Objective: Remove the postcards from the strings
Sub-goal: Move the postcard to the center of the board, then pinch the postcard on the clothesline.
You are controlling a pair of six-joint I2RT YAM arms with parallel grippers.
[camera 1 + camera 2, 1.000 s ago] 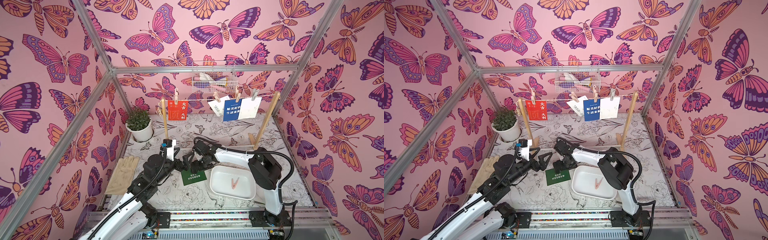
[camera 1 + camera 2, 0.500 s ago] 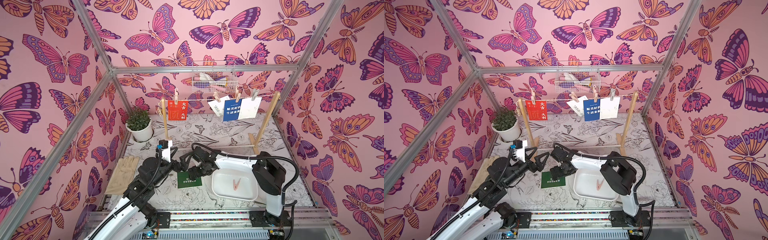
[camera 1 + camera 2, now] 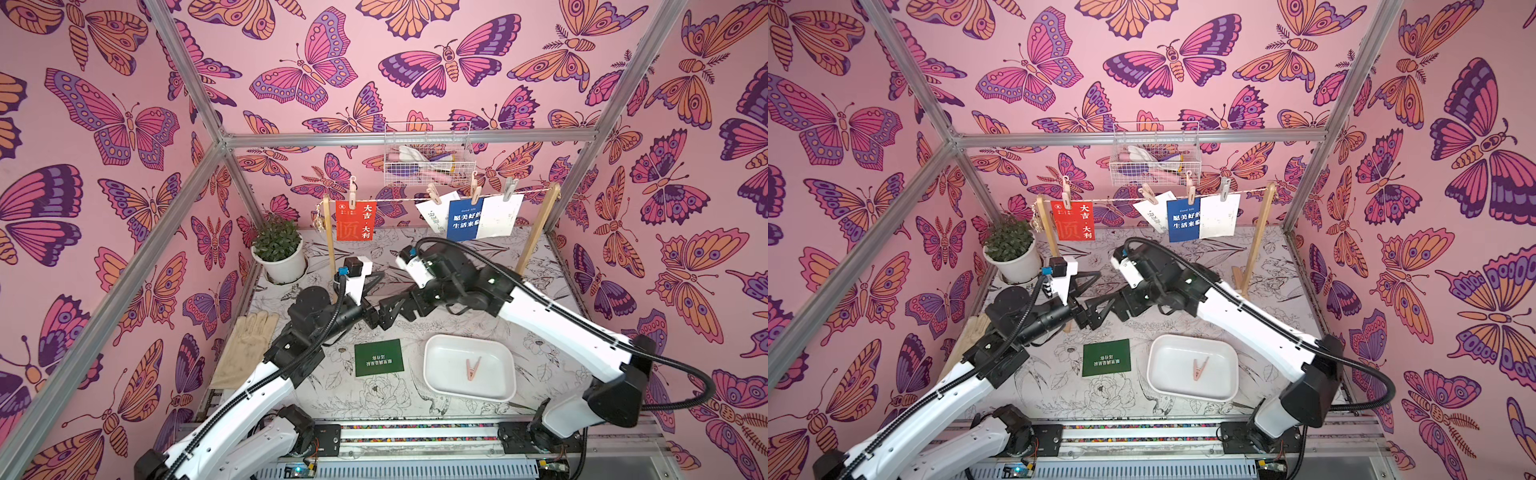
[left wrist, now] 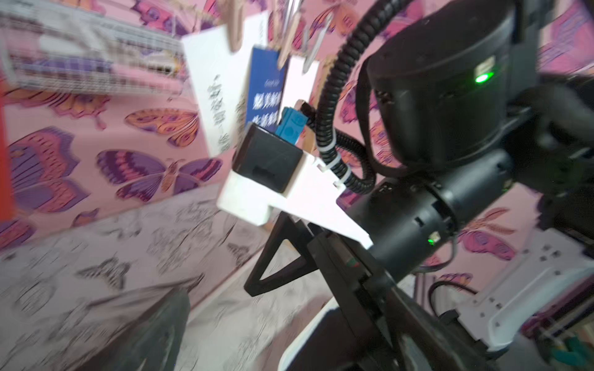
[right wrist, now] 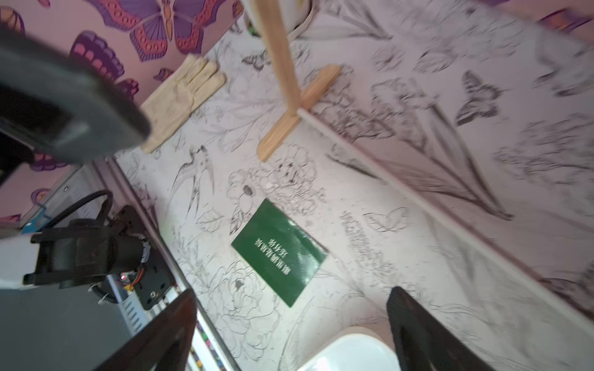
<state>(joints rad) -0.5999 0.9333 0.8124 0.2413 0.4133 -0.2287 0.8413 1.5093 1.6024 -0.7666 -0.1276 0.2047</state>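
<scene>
- The left wrist view is blurred. The right arm fills it and cuts off the blue postcard and 2 white postcards.
- The grippers crowd together above the middle of the tabletop and partly hide each other. The left gripper has jaws that look wide. The right gripper has jaws wide. Both are empty.
- The string, toward the back edge, carries 4 postcards. The red postcard hangs apart from the other 3, which overlap.
- The green postcard lies flat near the front edge, beside a white tray holding 1 peg.
- A glove lies at the left edge and a plant stands in the back left corner.
</scene>
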